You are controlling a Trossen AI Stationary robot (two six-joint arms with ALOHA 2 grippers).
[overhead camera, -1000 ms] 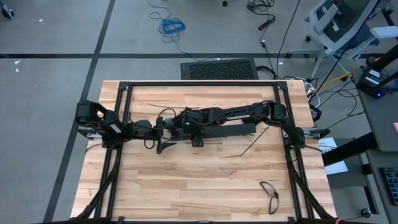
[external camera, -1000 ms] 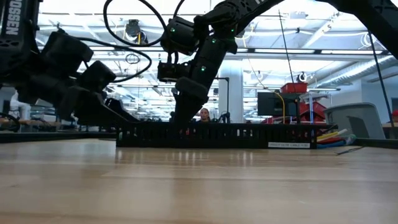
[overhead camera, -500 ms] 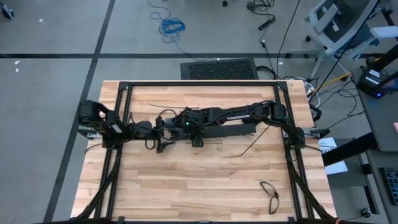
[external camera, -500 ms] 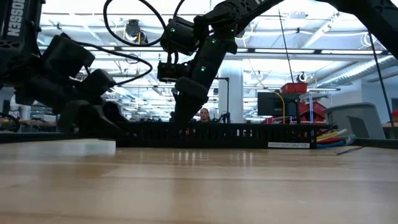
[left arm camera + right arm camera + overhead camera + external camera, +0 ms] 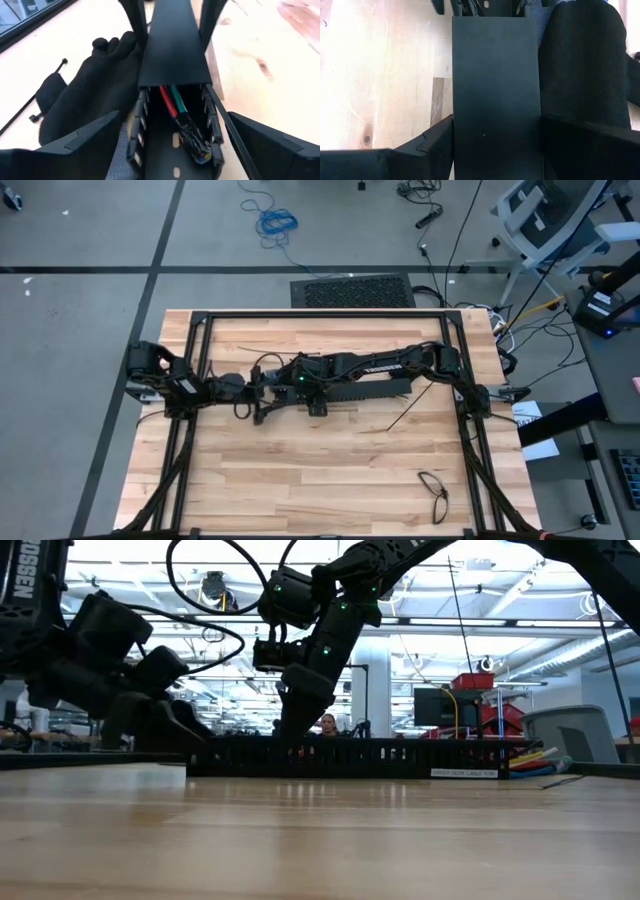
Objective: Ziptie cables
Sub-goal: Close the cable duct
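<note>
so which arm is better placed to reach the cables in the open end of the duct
Left. The left gripper faces the duct's open end, where the cables show. The right gripper straddles the duct's flat cover, which hides any cables from it.
</note>
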